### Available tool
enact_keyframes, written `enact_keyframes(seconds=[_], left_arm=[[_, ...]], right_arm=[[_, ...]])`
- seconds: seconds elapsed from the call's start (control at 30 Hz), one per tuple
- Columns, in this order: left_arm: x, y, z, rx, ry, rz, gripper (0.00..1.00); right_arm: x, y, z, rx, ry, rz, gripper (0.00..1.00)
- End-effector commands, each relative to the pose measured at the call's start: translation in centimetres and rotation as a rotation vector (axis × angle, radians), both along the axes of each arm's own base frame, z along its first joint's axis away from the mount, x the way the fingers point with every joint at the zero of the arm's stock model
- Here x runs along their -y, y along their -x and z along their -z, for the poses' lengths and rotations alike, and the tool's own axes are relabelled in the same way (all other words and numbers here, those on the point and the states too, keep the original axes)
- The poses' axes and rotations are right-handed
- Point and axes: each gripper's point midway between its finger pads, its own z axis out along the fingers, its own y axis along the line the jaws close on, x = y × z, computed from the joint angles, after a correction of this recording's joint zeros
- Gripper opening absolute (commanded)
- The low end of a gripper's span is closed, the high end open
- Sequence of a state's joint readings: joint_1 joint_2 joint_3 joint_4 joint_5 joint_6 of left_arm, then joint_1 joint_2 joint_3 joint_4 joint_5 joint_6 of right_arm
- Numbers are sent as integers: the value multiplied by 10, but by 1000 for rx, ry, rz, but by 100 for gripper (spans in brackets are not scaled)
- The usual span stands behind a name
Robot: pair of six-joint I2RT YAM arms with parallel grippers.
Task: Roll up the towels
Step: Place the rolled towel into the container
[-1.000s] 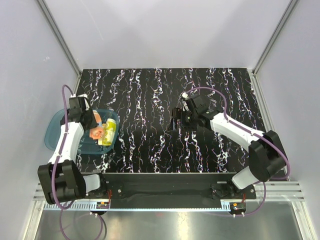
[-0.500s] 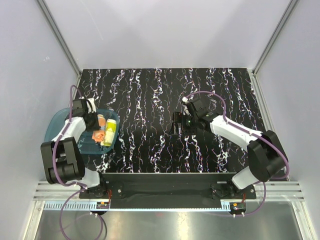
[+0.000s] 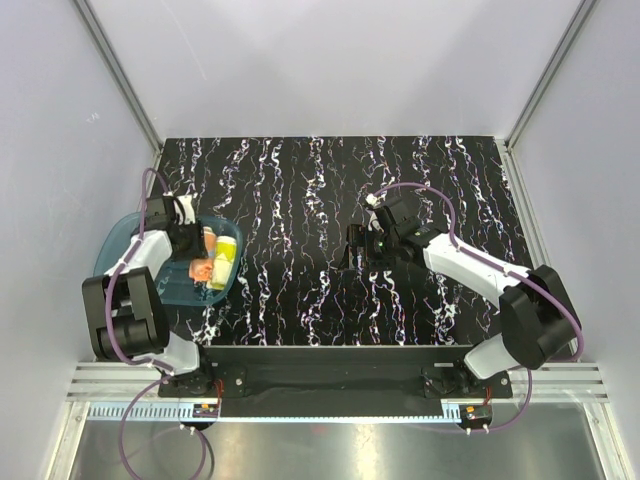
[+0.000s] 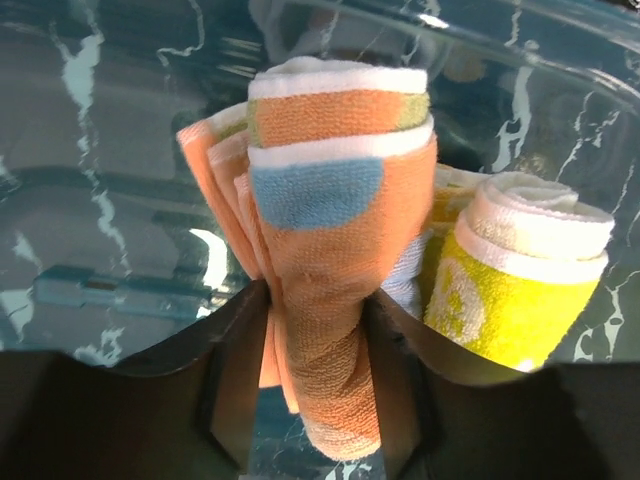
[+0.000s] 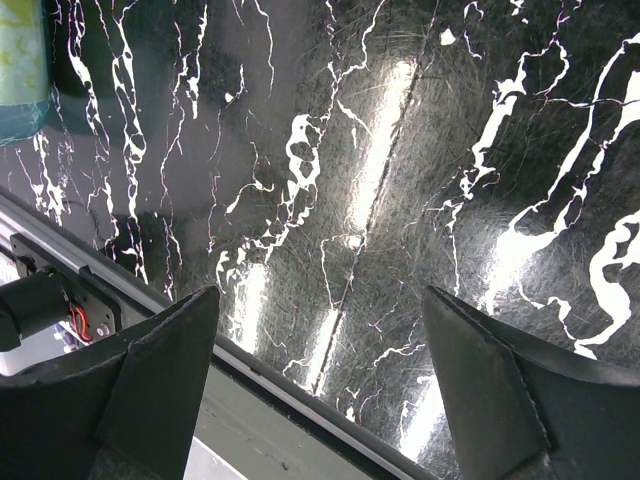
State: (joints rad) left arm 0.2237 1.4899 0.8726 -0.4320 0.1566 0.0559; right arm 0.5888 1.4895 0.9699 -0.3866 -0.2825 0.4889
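Observation:
My left gripper (image 3: pixel 197 248) is opening around a rolled orange towel (image 4: pixel 330 260) with a blue patch and white stripes. It is letting go of the roll inside the blue translucent tub (image 3: pixel 112 252) at the table's left edge. The orange towel also shows in the top view (image 3: pixel 204 265). A rolled yellow-and-white towel (image 4: pixel 520 270) lies just right of it in the tub, seen in the top view (image 3: pixel 221 262) too. My right gripper (image 3: pixel 353 247) is open and empty over the bare middle of the table, its fingers (image 5: pixel 165 370) wide apart.
The black marbled tabletop (image 3: pixel 330 190) has grey walls on three sides. The table's metal front rail (image 5: pixel 280 385) shows in the right wrist view. The tub's far rim (image 4: pixel 520 25) lies beyond the towels.
My left arm has moved down within the tub. My right gripper has barely moved.

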Motion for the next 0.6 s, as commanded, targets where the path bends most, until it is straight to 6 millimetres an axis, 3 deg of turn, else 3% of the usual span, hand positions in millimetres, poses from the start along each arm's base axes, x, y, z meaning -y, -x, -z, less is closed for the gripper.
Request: enact_keyframes(seconds=[0.0, 0.17, 0.27, 0.33, 0.57], left_arm=[[-9, 10, -6, -3, -64, -17, 49], [-20, 9, -27, 54, -121, -61, 54], [-25, 5, -52, 141, -155, -94, 58], [-34, 6, -74, 212, -205, -143, 71], [-37, 12, -137, 432, -251, -186, 88]], right_arm=[[-4, -2, -15, 41, -38, -14, 89], [-3, -2, -15, 39, -33, -13, 89], [-3, -3, -14, 36, -25, -12, 89], [-2, -5, -14, 35, -16, -8, 89], [5, -7, -28, 64, 21, -1, 90]])
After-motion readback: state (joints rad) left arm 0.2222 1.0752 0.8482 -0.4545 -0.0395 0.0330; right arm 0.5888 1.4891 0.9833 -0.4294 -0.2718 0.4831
